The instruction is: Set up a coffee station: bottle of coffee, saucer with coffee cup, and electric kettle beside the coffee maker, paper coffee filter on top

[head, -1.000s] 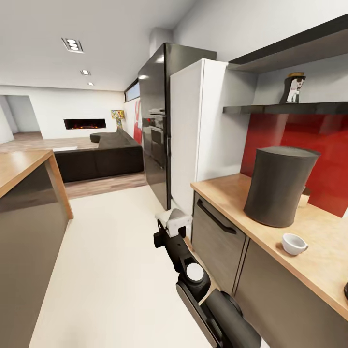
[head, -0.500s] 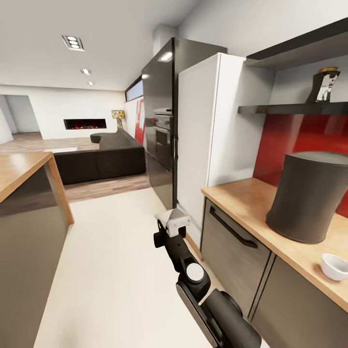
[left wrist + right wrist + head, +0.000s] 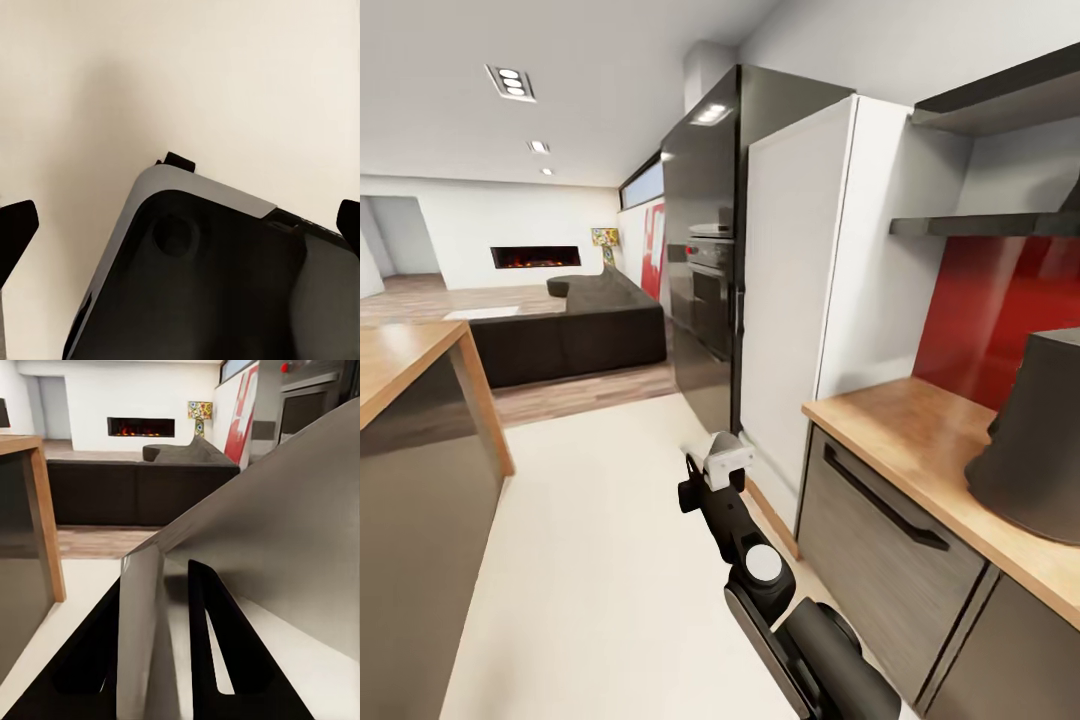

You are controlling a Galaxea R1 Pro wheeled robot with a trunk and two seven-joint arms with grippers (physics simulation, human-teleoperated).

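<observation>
- The coffee maker [image 3: 1032, 440] stands upright, long axis vertical, on the kitchen countertop [image 3: 905, 430] at the head view's right edge.
- The right gripper [image 3: 161, 637] is holding something pale and flat [image 3: 140, 630] between its closed fingers.
- The left gripper's [image 3: 180, 225] fingers are spread wide over the pale floor [image 3: 187, 82].

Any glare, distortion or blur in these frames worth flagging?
Head view: wide-angle stretch toward the edges, with the coffee maker cut by the right edge; ceiling-light glare on the glossy black fridge. Left wrist view: soft shadow on the pale floor. Right wrist view: the fireplace is sharp, and the near grey panel is a smooth sheen.
</observation>
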